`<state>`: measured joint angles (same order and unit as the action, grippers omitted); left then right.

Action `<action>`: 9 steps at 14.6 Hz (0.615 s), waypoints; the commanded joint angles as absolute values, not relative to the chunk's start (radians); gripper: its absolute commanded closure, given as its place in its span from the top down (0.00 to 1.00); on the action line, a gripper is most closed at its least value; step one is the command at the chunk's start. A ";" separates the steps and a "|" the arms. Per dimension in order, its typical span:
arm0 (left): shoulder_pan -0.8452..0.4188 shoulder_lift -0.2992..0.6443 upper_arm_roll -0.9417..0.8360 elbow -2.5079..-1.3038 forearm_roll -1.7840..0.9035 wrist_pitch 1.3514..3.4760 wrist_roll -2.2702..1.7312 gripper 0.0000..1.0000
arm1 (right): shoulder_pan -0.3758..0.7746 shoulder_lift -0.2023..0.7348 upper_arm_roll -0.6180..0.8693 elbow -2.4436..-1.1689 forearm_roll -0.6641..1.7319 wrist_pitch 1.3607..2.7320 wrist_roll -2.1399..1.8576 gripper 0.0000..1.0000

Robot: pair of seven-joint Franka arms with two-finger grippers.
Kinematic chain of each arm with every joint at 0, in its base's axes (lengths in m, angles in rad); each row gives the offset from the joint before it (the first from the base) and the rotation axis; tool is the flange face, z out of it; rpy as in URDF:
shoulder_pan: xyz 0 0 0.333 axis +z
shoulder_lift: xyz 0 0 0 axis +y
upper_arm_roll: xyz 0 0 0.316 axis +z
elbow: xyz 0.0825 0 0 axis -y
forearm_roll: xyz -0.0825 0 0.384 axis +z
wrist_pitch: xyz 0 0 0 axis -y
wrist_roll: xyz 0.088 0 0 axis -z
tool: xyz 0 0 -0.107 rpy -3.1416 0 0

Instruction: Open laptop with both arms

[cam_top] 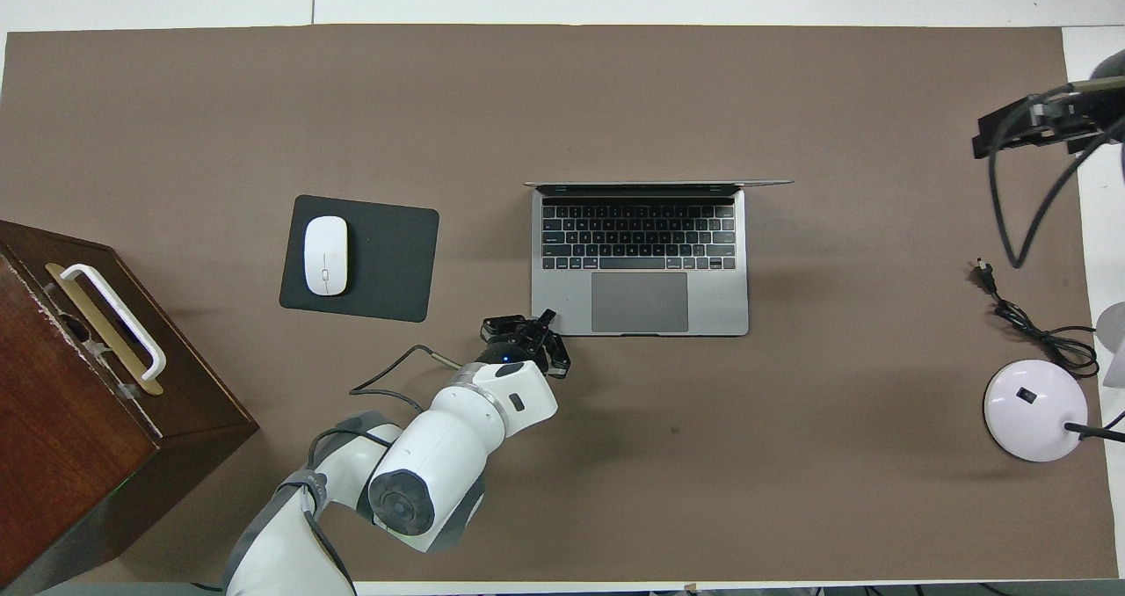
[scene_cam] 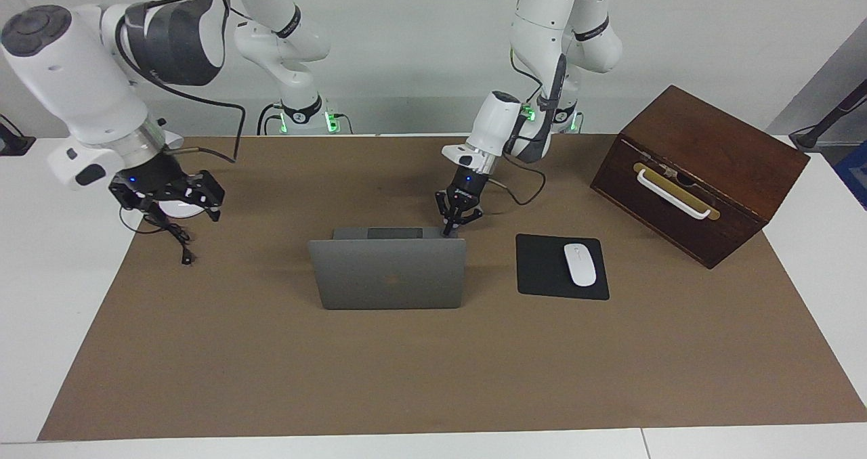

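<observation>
The silver-grey laptop (scene_cam: 387, 273) stands open at the middle of the brown mat, its lid about upright with the logo side away from the robots. The overhead view shows its keyboard and trackpad (cam_top: 640, 262). My left gripper (scene_cam: 455, 223) is low at the base's corner nearest the robots, toward the left arm's end, with its fingers closed and holding nothing; it also shows in the overhead view (cam_top: 527, 337). My right gripper (scene_cam: 169, 195) hangs raised toward the right arm's end, open and empty; it also shows in the overhead view (cam_top: 1033, 126).
A black mousepad (scene_cam: 542, 269) with a white mouse (scene_cam: 580, 264) lies beside the laptop toward the left arm's end. A dark wooden box (scene_cam: 698, 175) with a white handle stands at that end. A white lamp base (cam_top: 1035, 410) and a black cable (cam_top: 1019, 315) lie at the right arm's end.
</observation>
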<state>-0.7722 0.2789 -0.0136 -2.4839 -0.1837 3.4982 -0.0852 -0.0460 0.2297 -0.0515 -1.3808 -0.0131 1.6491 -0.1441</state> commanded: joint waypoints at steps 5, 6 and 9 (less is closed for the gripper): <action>-0.779 0.214 -0.006 -2.456 -0.213 3.375 -0.110 0.00 | -0.084 0.206 -0.031 -1.393 -0.045 1.647 -0.201 1.00; -0.779 0.189 -0.005 -2.456 -0.213 3.332 -0.110 0.00 | -0.084 0.206 -0.029 -1.393 -0.043 1.644 -0.199 1.00; -0.770 0.131 -0.002 -2.456 -0.213 3.242 -0.109 0.00 | -0.081 0.206 -0.025 -1.393 -0.041 1.641 -0.190 1.00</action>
<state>-0.7709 0.1960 -0.0064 -2.4451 -0.1894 3.3202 -0.1126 -0.0791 0.2129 -0.0338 -1.3849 -0.0271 1.6490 -0.1983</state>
